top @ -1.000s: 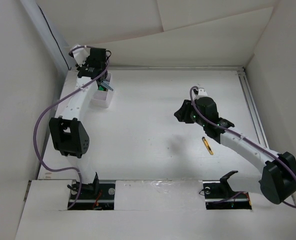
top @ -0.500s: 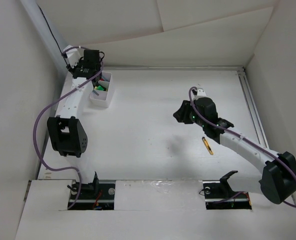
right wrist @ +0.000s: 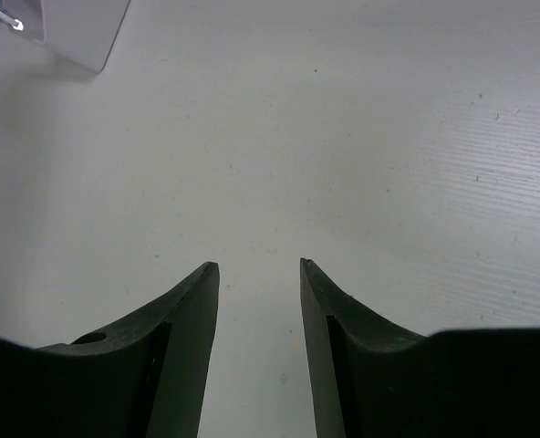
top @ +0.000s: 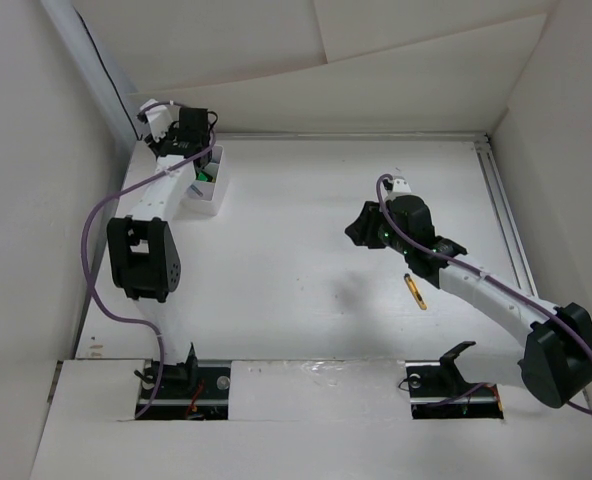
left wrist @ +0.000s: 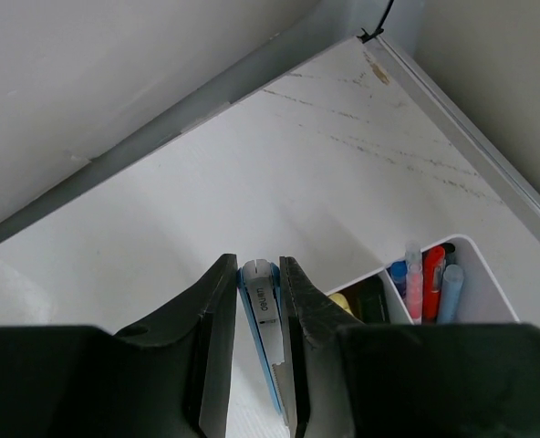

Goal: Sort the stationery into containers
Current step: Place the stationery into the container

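Note:
My left gripper (left wrist: 256,264) is shut on a flat light blue stationery piece with a grey slider (left wrist: 263,303), held on edge between the fingers. It hangs just beside the white container (left wrist: 472,242), whose compartments hold several pens, among them a red one (left wrist: 432,276) and a yellow one (left wrist: 341,302). From above, the left gripper (top: 196,160) is over the container (top: 207,198) at the far left corner. My right gripper (right wrist: 259,266) is open over bare table with nothing between its fingers. A yellow-and-black pen (top: 415,291) lies on the table beside the right arm (top: 476,285).
The walls of the enclosure rise close behind and left of the container. A metal rail (top: 506,215) runs along the table's right edge. The container's corner (right wrist: 78,36) shows at the upper left of the right wrist view.
The left wrist has swung left and back right above the container, and its elbow has moved slightly right. The right arm has not moved.

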Action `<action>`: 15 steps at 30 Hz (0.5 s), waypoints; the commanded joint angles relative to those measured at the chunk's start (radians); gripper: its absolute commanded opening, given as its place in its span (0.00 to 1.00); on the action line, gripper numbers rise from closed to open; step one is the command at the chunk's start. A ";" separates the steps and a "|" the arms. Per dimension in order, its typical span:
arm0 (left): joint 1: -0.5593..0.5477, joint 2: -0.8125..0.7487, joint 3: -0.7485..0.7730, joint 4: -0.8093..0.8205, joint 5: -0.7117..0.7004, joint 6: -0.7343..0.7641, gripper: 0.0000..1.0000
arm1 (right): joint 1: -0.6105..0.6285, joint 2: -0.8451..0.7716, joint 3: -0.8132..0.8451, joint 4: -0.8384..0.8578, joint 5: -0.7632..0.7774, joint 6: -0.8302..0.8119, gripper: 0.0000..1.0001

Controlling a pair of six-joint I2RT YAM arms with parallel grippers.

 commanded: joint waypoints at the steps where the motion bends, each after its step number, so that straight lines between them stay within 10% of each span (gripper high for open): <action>1: -0.009 -0.017 -0.019 0.063 -0.028 0.006 0.00 | 0.007 -0.015 0.007 0.050 -0.008 0.000 0.47; 15: -0.040 0.048 -0.018 0.060 -0.040 -0.012 0.01 | 0.007 -0.024 0.007 0.050 0.016 -0.009 0.47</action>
